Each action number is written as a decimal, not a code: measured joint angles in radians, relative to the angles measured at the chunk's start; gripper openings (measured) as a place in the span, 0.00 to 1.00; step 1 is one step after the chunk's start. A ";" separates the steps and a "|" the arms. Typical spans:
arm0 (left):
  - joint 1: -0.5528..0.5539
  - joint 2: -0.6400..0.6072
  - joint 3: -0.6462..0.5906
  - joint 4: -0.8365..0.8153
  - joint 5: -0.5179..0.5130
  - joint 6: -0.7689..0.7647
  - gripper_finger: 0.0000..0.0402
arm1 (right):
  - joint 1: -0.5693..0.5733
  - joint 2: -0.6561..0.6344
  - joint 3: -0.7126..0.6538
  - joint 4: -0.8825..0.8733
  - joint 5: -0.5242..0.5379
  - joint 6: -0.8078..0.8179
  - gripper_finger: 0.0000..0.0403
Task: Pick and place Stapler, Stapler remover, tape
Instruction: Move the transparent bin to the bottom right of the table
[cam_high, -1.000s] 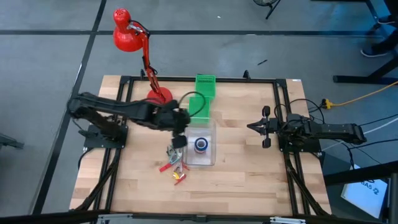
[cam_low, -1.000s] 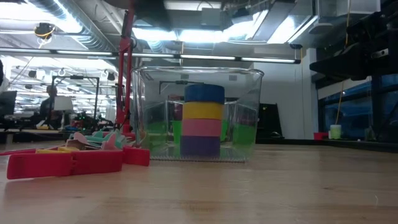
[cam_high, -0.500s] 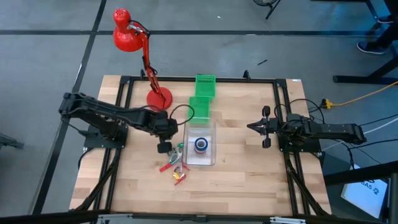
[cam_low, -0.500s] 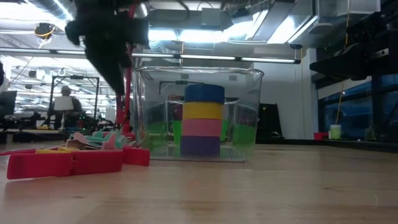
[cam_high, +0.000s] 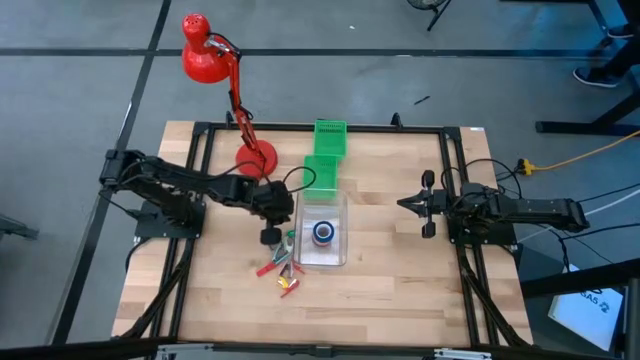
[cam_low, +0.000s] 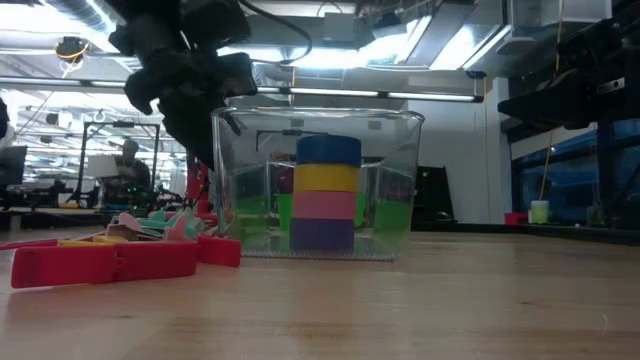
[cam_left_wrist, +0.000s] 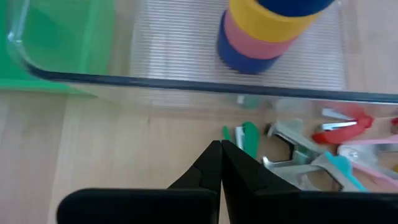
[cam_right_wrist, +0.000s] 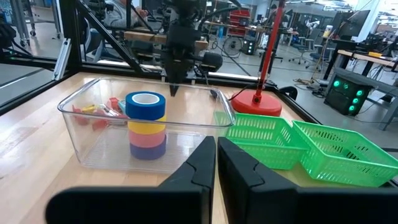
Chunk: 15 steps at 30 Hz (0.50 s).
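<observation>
The tape (cam_low: 327, 193) is a stack of rolls, blue on top, then yellow, pink and dark blue, standing on the floor of a clear box (cam_high: 323, 232). The same stack shows in the right wrist view (cam_right_wrist: 147, 124) and the left wrist view (cam_left_wrist: 264, 31). A red stapler (cam_low: 100, 262) and teal, pink and red stapler removers (cam_left_wrist: 311, 155) lie in a heap (cam_high: 281, 264) on the table beside the box's left wall. My left gripper (cam_high: 268, 236) (cam_left_wrist: 221, 148) hangs shut above the table, just left of the box and beyond the heap. My right gripper (cam_high: 403, 203) (cam_right_wrist: 216, 144) waits shut at the table's right.
Two green baskets (cam_high: 325, 152) (cam_right_wrist: 292, 146) stand just beyond the clear box. A red desk lamp (cam_high: 212, 60) has its base (cam_high: 256, 155) at the far left of the table. Bare wood lies along the near edge and between the box and my right arm.
My left gripper has moved mainly down, shifting only a little toward the table's left edge. It has come down into the low view, where only a blur of it showed at the top edge a second ago. The tape, stapler and removers have stayed put.
</observation>
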<state>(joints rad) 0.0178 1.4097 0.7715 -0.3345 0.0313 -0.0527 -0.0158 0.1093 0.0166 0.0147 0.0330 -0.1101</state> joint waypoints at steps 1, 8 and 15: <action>0.004 0.000 -0.006 0.014 0.000 0.013 0.00 | 0.000 0.000 0.000 0.000 0.000 0.000 0.05; 0.023 0.066 0.003 0.089 -0.015 0.046 0.00 | 0.000 0.000 0.000 0.000 0.000 0.000 0.05; 0.060 0.171 0.035 0.108 -0.148 -0.037 0.01 | 0.000 0.000 0.000 0.000 0.000 0.000 0.05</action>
<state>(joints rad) 0.0781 1.5812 0.8070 -0.2268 -0.1172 -0.0893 -0.0155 0.1093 0.0166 0.0147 0.0330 -0.1104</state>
